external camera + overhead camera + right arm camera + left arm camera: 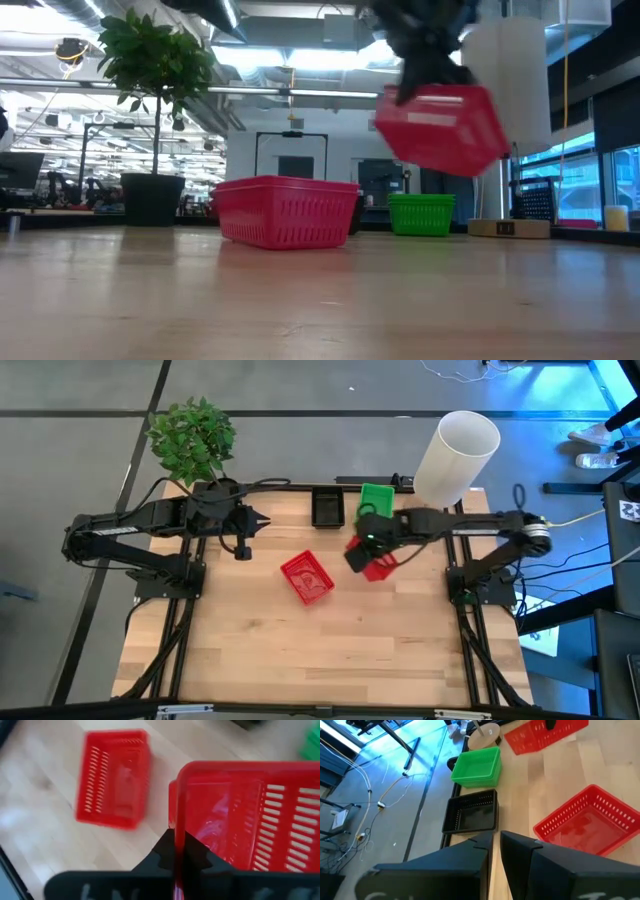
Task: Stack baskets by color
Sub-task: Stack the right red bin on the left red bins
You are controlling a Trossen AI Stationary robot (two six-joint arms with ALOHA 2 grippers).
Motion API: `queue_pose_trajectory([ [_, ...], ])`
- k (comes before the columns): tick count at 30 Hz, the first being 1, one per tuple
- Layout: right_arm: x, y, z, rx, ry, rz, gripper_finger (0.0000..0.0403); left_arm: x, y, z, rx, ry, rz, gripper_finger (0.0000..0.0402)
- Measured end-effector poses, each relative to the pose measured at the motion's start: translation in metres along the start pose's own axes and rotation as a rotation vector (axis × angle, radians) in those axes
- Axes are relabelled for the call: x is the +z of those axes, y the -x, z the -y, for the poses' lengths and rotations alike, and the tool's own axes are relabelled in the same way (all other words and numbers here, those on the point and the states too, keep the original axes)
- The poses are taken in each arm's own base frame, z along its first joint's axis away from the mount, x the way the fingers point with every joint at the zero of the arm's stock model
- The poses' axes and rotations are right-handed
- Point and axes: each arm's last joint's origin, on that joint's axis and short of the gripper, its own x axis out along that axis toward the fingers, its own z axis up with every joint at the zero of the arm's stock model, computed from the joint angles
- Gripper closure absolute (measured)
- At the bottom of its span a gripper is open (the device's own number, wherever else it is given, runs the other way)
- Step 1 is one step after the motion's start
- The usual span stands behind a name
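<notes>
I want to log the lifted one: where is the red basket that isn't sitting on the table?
The red basket hangs above the table's right-centre in the right end effector, clamped on its rim, between the green basket and the other red basket.

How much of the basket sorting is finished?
Not finished yet: a green stack and a black stack sit at the table's far edge, though how many are in each is hard to tell. In hand: the right end effector is shut on a red basket's rim, lifted off the table. Left: setting it into the other red basket. The left end effector waits, shut.
</notes>
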Motion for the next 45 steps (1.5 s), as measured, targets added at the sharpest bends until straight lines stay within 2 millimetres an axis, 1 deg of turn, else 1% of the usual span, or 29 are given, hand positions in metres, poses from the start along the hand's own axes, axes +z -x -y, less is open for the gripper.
queue_pose_trajectory([
  [5, 0.035, -0.016, -0.039, 0.020, 0.085, 0.020, 0.0401, 0.000, 0.000, 0.000, 0.011, 0.000, -0.004, 0.0374],
  [8, 0.054, -0.026, -0.060, 0.013, 0.096, 0.013, 0.0401, -0.001, 0.000, -0.001, 0.037, -0.001, -0.014, 0.0374],
  [12, 0.066, -0.039, -0.079, -0.045, 0.099, -0.044, 0.0401, -0.001, 0.002, -0.002, 0.049, -0.003, -0.017, 0.0374],
  [15, 0.072, -0.049, -0.094, -0.050, 0.087, -0.053, 0.0401, -0.002, 0.011, -0.005, 0.058, -0.001, 0.008, 0.0374],
  [19, 0.076, -0.060, -0.111, -0.031, 0.072, -0.046, 0.0402, -0.004, 0.024, -0.009, 0.073, -0.005, 0.045, 0.0374],
  [25, 0.075, -0.079, -0.125, -0.044, 0.043, -0.042, 0.0402, -0.008, 0.051, -0.017, 0.098, 0.029, 0.136, 0.0374],
  [29, 0.071, -0.098, -0.126, -0.071, 0.029, -0.067, 0.0402, -0.012, 0.066, -0.021, 0.114, 0.046, 0.179, 0.0374],
  [31, 0.069, -0.102, -0.127, -0.078, 0.030, -0.074, 0.0402, -0.014, 0.071, -0.022, 0.120, 0.052, 0.194, 0.0374],
  [34, 0.069, -0.107, -0.127, -0.075, 0.035, -0.072, 0.0402, -0.015, 0.075, -0.023, 0.126, 0.035, 0.201, 0.0374],
  [39, 0.068, -0.107, -0.128, -0.069, 0.028, -0.071, 0.0402, -0.016, 0.076, -0.023, 0.128, 0.023, 0.203, 0.0374],
  [45, 0.061, -0.107, -0.141, 0.002, 0.023, -0.061, 0.0402, -0.016, 0.076, -0.023, 0.127, 0.022, 0.201, 0.0374],
])
